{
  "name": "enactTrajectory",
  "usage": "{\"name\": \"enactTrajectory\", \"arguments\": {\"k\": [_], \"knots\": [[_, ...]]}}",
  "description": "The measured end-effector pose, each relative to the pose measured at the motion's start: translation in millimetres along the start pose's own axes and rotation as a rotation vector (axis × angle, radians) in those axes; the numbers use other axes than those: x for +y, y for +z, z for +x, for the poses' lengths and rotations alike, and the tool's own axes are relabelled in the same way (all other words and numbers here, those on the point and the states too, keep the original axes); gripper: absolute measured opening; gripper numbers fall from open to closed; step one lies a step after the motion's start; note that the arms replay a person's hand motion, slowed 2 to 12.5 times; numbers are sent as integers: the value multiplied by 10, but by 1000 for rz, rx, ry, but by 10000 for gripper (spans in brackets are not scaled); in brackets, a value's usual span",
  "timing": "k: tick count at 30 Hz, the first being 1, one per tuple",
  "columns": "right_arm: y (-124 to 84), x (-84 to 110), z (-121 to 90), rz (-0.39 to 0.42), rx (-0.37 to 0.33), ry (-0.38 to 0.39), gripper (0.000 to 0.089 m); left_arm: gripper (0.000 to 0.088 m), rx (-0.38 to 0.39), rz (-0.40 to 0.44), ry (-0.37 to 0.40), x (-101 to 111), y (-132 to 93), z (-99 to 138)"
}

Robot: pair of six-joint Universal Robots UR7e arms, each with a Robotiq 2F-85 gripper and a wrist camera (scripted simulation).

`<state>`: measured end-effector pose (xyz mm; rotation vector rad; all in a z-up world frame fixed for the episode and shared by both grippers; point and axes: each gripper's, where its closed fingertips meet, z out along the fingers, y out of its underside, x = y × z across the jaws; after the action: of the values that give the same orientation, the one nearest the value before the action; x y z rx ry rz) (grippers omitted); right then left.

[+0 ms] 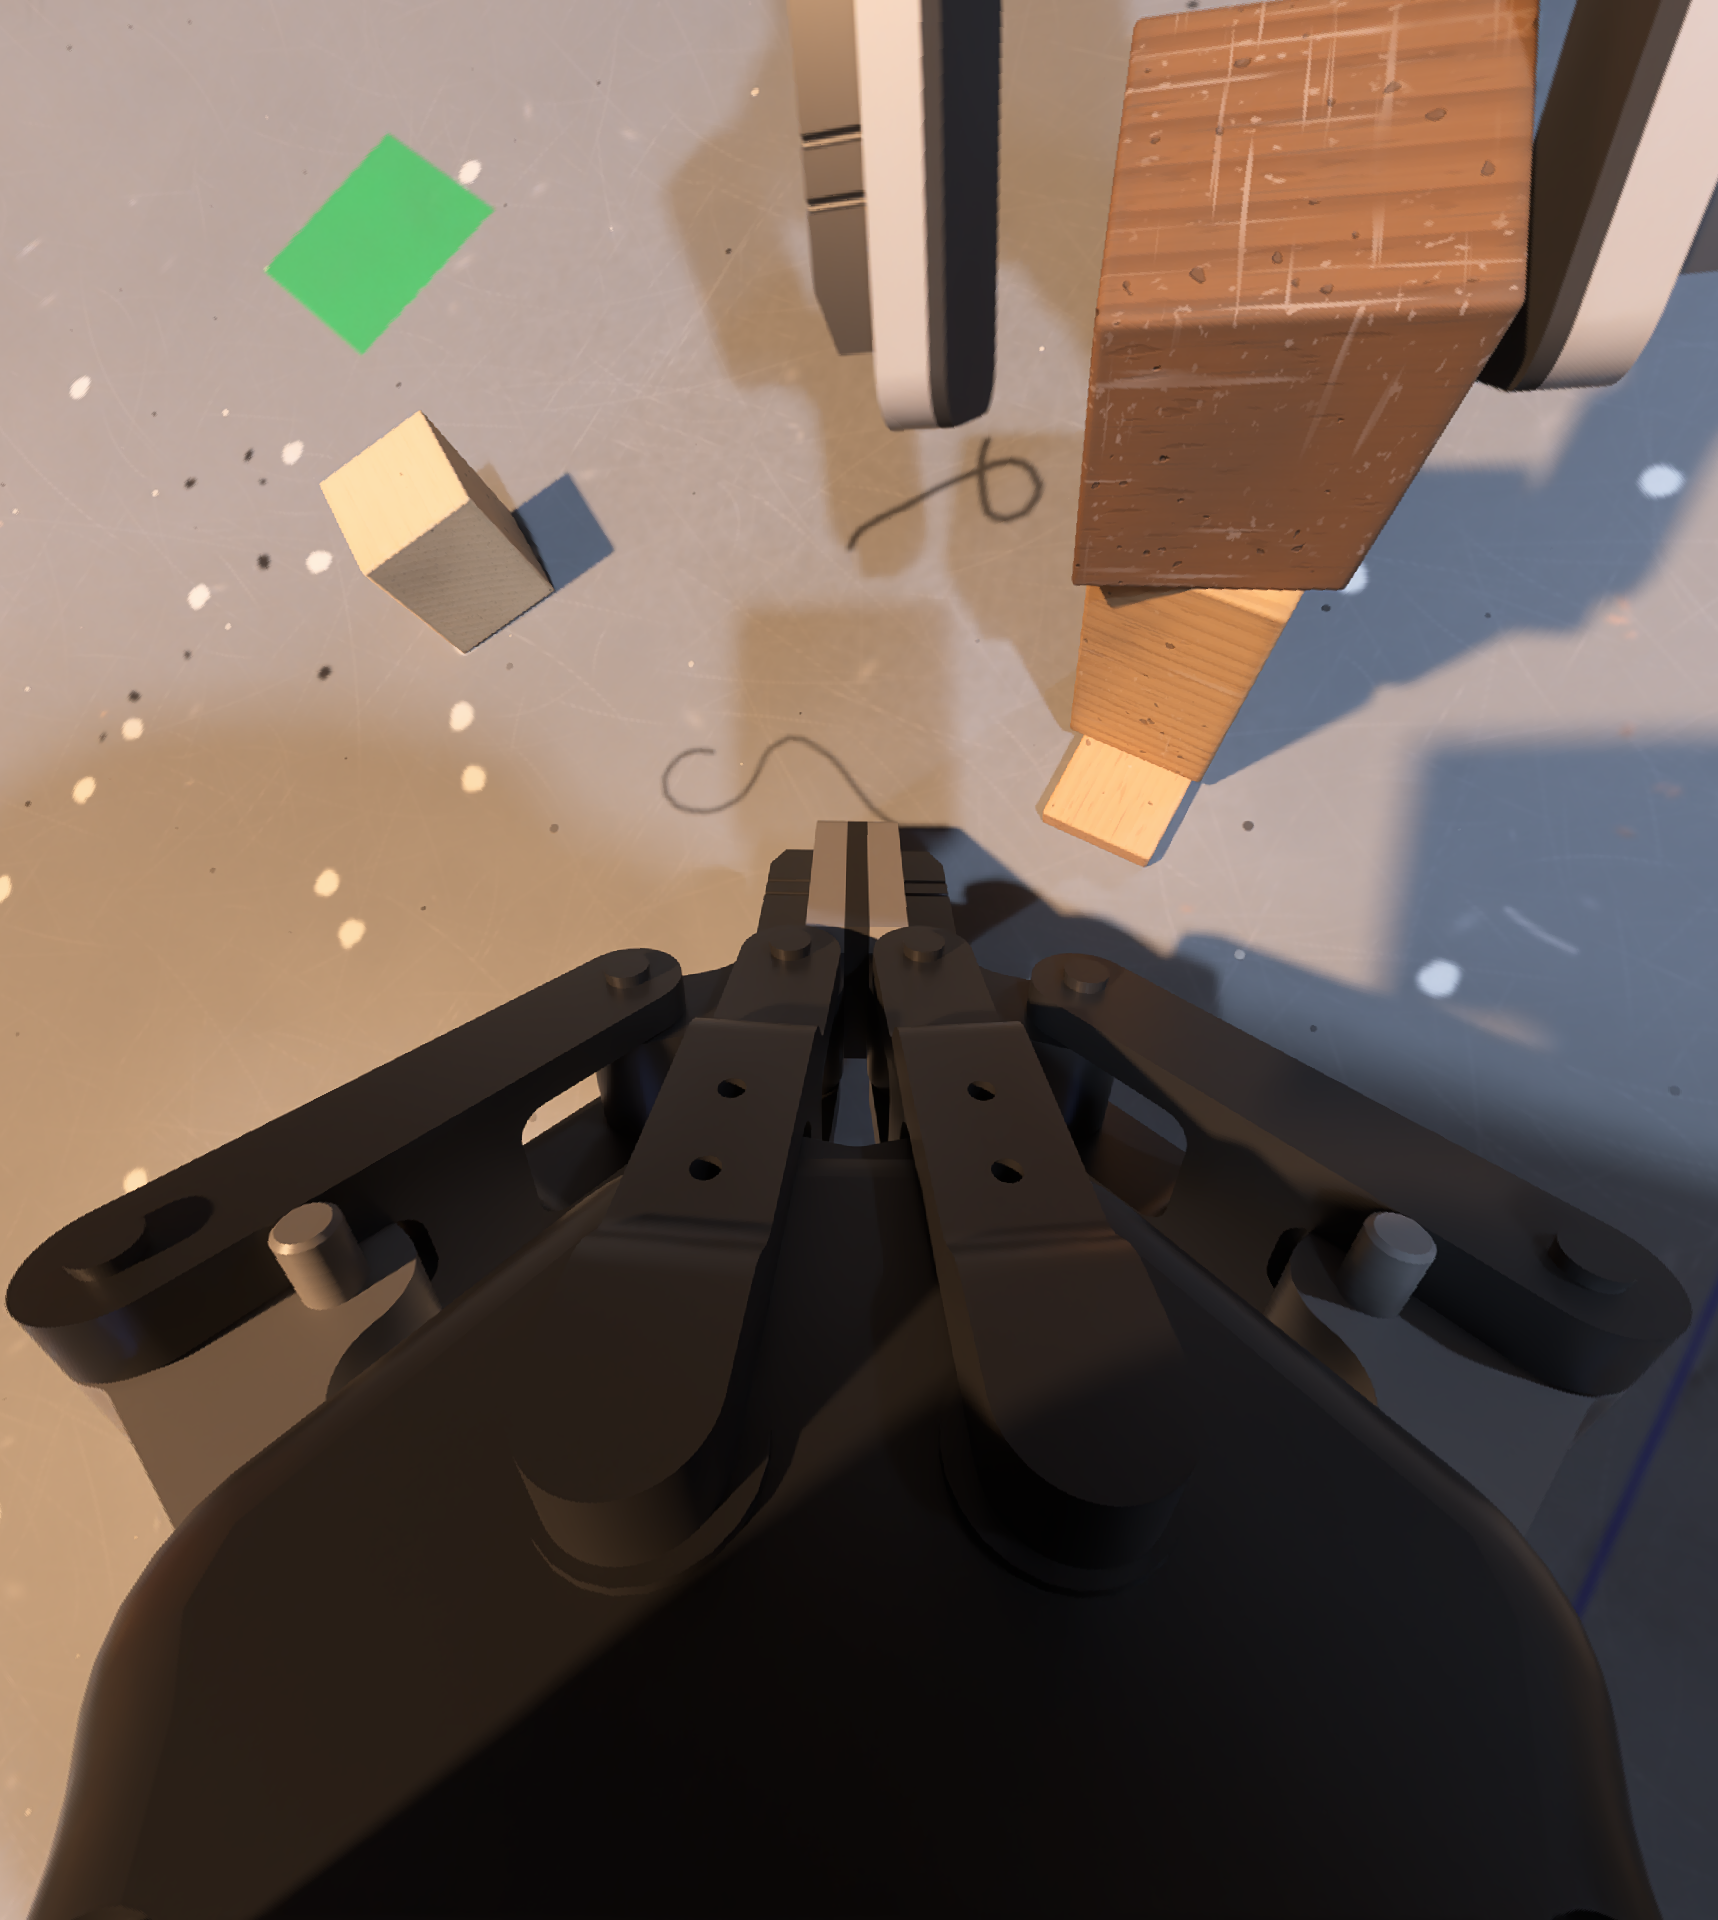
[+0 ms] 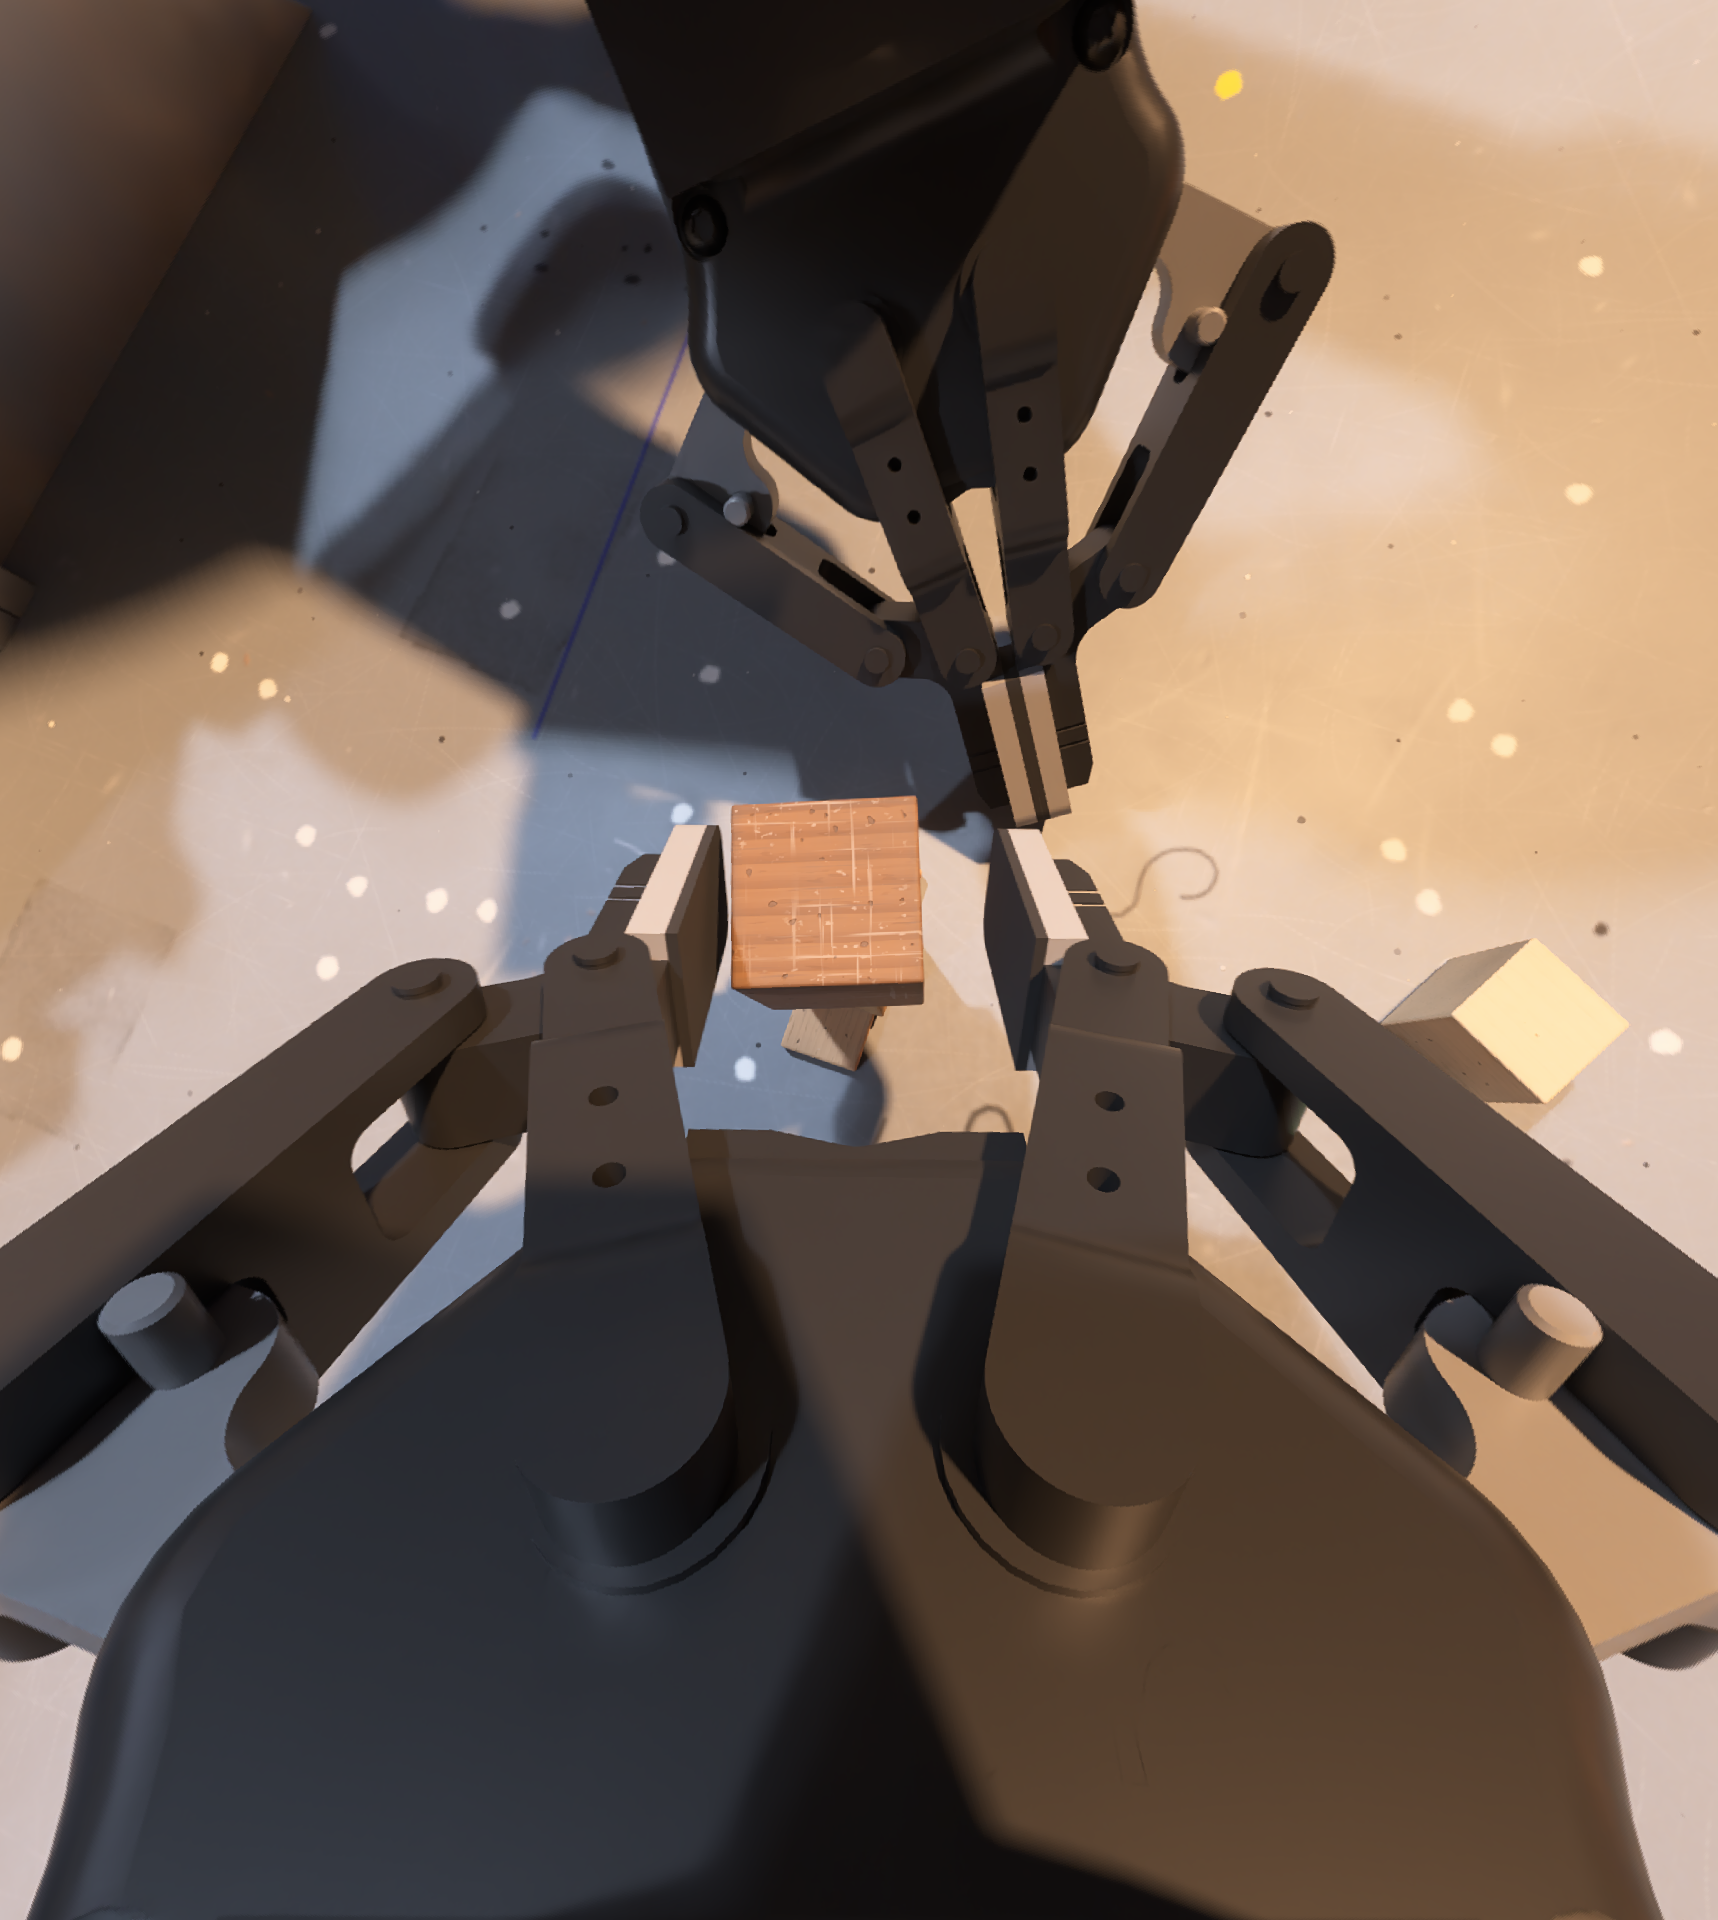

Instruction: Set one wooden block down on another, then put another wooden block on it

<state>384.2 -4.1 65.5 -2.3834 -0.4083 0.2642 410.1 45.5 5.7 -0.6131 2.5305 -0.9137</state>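
A stack of three wooden blocks stands on the table: a scratched dark brown block (image 1: 1302, 312) on top, a tan block (image 1: 1167, 675) under it, and a light block (image 1: 1115, 800) at the bottom. My right gripper (image 2: 860, 862) is open with its fingers on either side of the brown block (image 2: 827, 888); one pad is close to it and the other stands apart. The same gripper (image 1: 1250, 395) shows in the left wrist view. My left gripper (image 1: 857, 878) is shut and empty, just beside the stack's base.
A pale cream block (image 1: 429, 530) stands alone left of the stack and also shows in the right wrist view (image 2: 1504, 1023). A flat green patch (image 1: 379, 241) lies beyond it. The left gripper (image 2: 1026, 758) hangs close behind the stack.
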Motion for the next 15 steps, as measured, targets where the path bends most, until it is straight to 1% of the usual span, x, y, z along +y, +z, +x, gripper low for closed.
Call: {"name": "enactTrajectory", "arguments": {"k": [5, 7, 10, 12, 15], "knots": [[-31, -57, 6, 40, -4, 19, 566, 0, 0, 0, -1, 0, 0, 0], [-53, -89, 5, 63, -8, 24, 584, 0, 0, 0, -1, 0, 0, 0], [-92, -140, 24, 100, -2, 33, 587, 0, 1, 0, -2, 0, 0, 0], [-120, -173, 55, 125, 12, 41, 587, 0, 1, 1, -4, 0, 0, 1], [-168, -218, 144, 164, 56, 61, 588, 0, 2, 1, -6, 0, 1, 1]]}}
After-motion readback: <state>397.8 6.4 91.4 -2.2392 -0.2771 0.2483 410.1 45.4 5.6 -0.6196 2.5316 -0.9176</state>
